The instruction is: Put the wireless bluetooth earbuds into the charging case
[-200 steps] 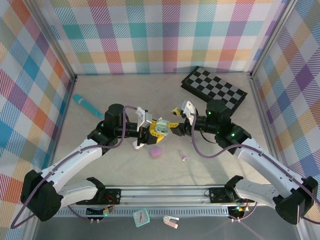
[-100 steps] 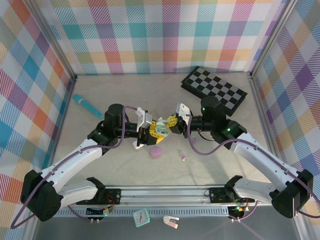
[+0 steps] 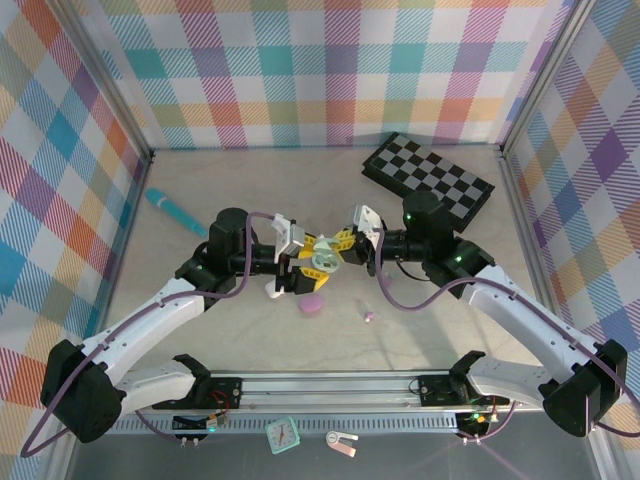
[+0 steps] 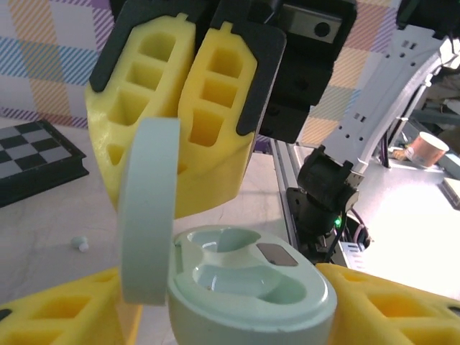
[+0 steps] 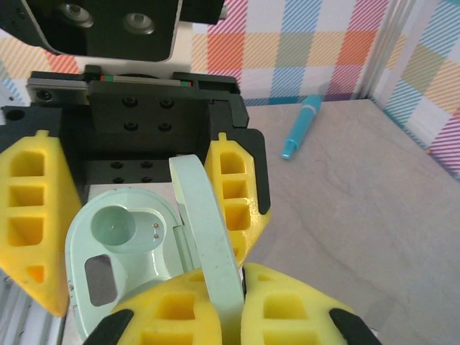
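A mint green charging case hangs above the table's middle between both grippers. Its lid stands upright and both sockets of the body hold nothing. My right gripper is shut on the lid's edge. My left gripper is open, with its yellow fingers spread either side of the body. In the top view my right gripper meets my left gripper at the case. A tiny lilac earbud lies on the table, and a small pale earbud lies further off.
A lilac case lies just below the grippers, with a small white thing to its left. A teal pen lies at the left and a folded checkerboard at the back right. Plaid walls close in three sides.
My right gripper came in from the right and shut on the case's lid. My left gripper's fingers have spread away from the case body.
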